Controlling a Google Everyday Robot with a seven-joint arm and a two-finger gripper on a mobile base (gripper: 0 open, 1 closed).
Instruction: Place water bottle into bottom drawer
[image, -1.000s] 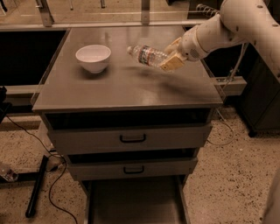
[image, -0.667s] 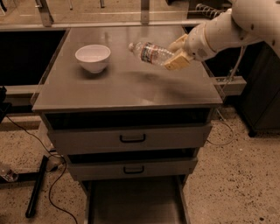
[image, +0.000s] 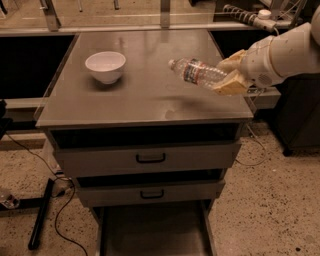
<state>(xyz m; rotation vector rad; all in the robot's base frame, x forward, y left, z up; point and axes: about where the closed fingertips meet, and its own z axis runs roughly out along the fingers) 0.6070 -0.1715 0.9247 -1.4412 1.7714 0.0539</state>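
From the right, the robot's gripper (image: 229, 76) clamps the base of the water bottle (image: 197, 72) (white cap pointing left, slightly raised) above the cabinet top (image: 145, 102), right of a white bowl (image: 105, 66), with the bottom drawer (image: 155, 231) open below.

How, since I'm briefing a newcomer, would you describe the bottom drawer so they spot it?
Find the grey cabinet, where the pincer holds a water bottle over its right side. Under its two drawers with black handles, near the floor, the bottom drawer sticks out: a wide open tray.
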